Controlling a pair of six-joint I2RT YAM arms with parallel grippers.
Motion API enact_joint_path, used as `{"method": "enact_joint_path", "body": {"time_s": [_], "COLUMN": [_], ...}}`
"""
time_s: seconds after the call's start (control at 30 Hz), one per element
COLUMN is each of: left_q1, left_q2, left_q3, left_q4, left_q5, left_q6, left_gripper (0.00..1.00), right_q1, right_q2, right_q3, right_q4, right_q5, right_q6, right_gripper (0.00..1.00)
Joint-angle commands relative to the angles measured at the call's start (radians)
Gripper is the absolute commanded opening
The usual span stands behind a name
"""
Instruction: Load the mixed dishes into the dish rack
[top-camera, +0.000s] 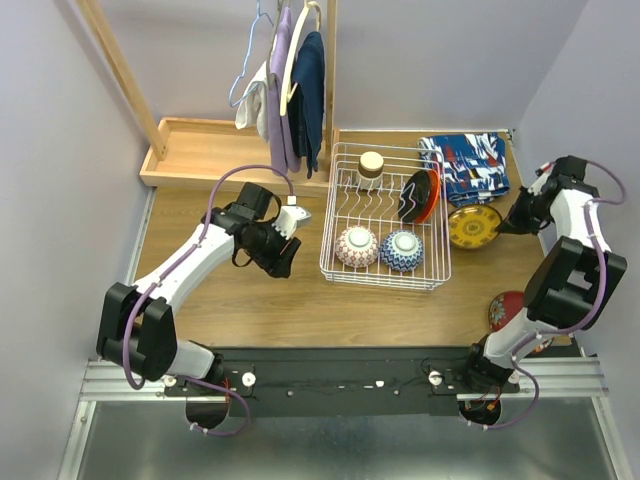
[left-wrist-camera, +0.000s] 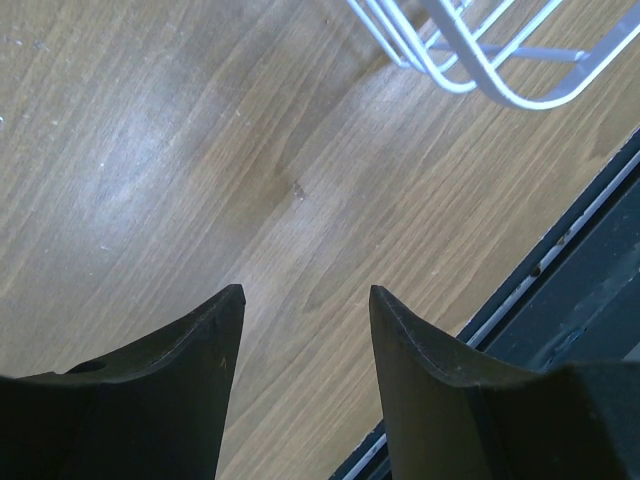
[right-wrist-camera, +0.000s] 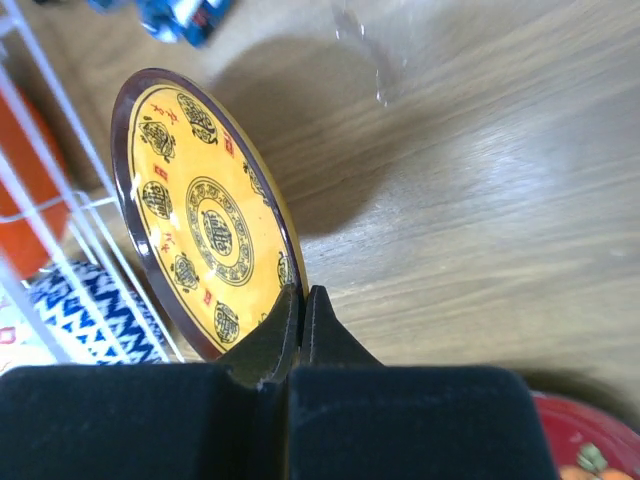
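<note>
Plate (right-wrist-camera: 600, 440), red, mostly offscreen, perhaps patterned

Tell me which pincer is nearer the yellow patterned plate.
Right. The right pincer is shut on the yellow plate at its rim, just right of the dish rack. The left pincer hangs open over the table left of the rack, well apart from the plate.

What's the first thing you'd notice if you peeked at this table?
The bright yellow plate jumps out: it is just right of the white dish rack, with the right gripper pinched shut on its rim. Inside the rack, at the near end, the red-white bowl sits on the left and the blue bowl beside it on the right.
</note>
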Motion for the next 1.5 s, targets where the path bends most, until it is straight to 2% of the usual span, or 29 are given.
{"method": "enact_joint_path", "body": {"time_s": [0.0,0.13,0.23,0.27,0.33,0.37,0.47,0.73,0.8,1.03,1.13,1.27,1.37,1.47], "left_q1": [0.004,0.004,0.001,0.001,-0.010,-0.017,-0.057,-0.200,-0.237,-0.290,-0.295,-0.298,-0.297,-0.292], "left_q2": [-0.039,-0.024,0.004,0.011,0.039,0.050,0.074,0.145,0.157,0.176,0.174,0.159,0.123,0.070], "left_q3": [-0.022,-0.065,-0.085,-0.081,-0.050,-0.036,0.020,0.148,0.163,0.200,0.197,0.176,0.154,0.119], "left_q4": [0.066,0.116,0.184,0.195,0.210,0.210,0.210,0.205,0.207,0.222,0.218,0.212,0.193,0.170], "left_q5": [0.053,0.021,-0.017,-0.014,-0.011,-0.004,0.007,0.021,0.027,0.084,0.104,0.131,0.064,0.026], "left_q6": [-0.026,-0.060,-0.115,-0.121,-0.132,-0.135,-0.127,-0.123,-0.126,-0.146,-0.135,-0.119,-0.120,-0.103], "left_gripper": [0.62,0.61,0.53,0.39,0.26,0.15,0.00,0.00,0.00,0.01,0.05,0.19,0.28,0.32], "right_q1": [0.010,0.056,0.125,0.145,0.214,0.233,0.298,0.516,0.559,0.662,0.711,0.769,0.817,0.843], "right_q2": [-0.098,-0.152,-0.175,-0.186,-0.192,-0.189,-0.172,-0.147,-0.144,-0.164,-0.164,-0.150,-0.127,-0.092], "right_q3": [0.105,0.205,0.284,0.309,0.352,0.399,0.491,0.555,0.559,0.461,0.411,0.372,0.369,0.392], "right_q4": [-0.076,-0.096,-0.087,-0.086,-0.078,-0.078,-0.092,-0.052,-0.064,-0.054,-0.031,-0.006,0.012,0.020], "right_q5": [0.060,0.138,0.205,0.225,0.274,0.278,0.333,0.603,0.624,0.741,0.844,0.943,1.020,1.075], "right_q6": [0.009,0.006,0.000,-0.008,-0.015,-0.018,-0.005,-0.028,-0.014,0.014,0.015,-0.008,-0.011,0.004], "right_gripper": [0.00,0.00,0.00,0.00,0.00,0.01,0.00,0.00,0.00,0.00,0.00,0.01,0.00,0.00]}}
